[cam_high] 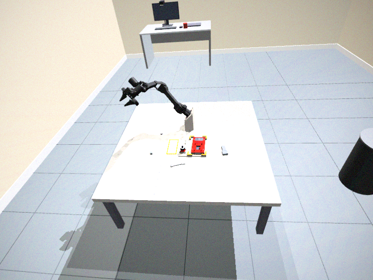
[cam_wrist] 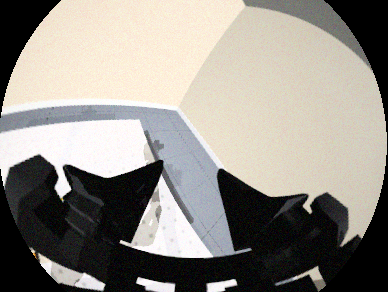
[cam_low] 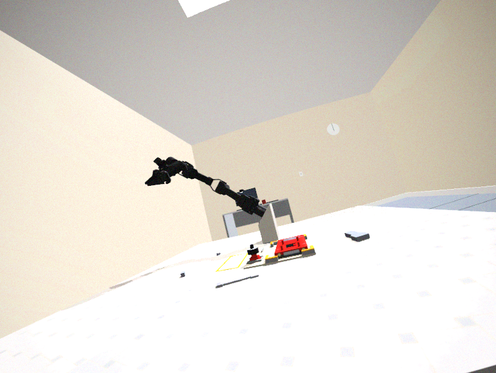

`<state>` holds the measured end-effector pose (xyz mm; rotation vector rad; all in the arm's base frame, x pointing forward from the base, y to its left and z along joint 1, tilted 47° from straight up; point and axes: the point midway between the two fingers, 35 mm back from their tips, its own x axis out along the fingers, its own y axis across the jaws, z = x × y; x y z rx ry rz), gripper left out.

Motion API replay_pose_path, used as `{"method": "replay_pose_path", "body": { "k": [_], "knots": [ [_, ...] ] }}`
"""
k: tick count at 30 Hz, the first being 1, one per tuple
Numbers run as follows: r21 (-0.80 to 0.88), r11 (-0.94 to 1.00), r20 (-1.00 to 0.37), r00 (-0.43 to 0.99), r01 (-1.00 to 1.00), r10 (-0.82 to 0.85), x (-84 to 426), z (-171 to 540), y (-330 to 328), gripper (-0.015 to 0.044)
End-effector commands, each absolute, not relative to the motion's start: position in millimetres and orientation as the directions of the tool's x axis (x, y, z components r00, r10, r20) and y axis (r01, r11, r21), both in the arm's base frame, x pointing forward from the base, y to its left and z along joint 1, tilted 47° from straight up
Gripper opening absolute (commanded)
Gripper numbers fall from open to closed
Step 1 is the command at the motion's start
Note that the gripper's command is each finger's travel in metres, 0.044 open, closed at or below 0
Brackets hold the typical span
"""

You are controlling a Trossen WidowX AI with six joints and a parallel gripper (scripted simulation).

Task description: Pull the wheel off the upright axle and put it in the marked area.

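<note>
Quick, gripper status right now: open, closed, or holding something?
Gripper: open, holding nothing, raised in the air past the far-left corner of the table. The wheel is not in it.

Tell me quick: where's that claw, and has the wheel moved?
Gripper open, empty, high off the table's far-left corner. Wheel on its axle, beside the yellow-marked area. Nothing seen blocking.

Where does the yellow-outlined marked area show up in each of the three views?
Top: marked area, a yellow outline on the table, just left of centre.
Exterior: marked area, left of centre, on the table.
Wrist: not in it; only gripper fingers, wall and floor.
Shared landmark: the wheel stands just right of the outline.
</note>
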<state>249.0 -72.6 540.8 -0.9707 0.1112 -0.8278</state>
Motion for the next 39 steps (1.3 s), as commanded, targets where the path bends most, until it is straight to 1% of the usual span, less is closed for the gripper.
{"method": "replay_pose_path", "body": {
  "k": [1,4,13,19,24,31,39],
  "knots": [
    [-0.76,0.361,0.222,0.737,0.541,-0.638,275,524,-62,0.03],
    [-0.745,0.423,0.173,0.762,0.515,-0.624,295,507,-56,0.03],
    [-0.652,0.634,-0.043,0.815,0.415,-0.578,362,430,-36,0.03],
    [-0.492,0.769,-0.212,0.8,0.408,-0.561,398,368,-18,0.03],
    [-0.347,0.825,-0.35,0.754,0.447,-0.556,419,311,-4,0.03],
    [-0.163,0.8,-0.523,0.637,0.577,-0.566,432,228,15,0.03],
    [-0.046,0.626,-0.655,0.449,0.779,-0.608,423,139,30,0.03]
  ]
}}
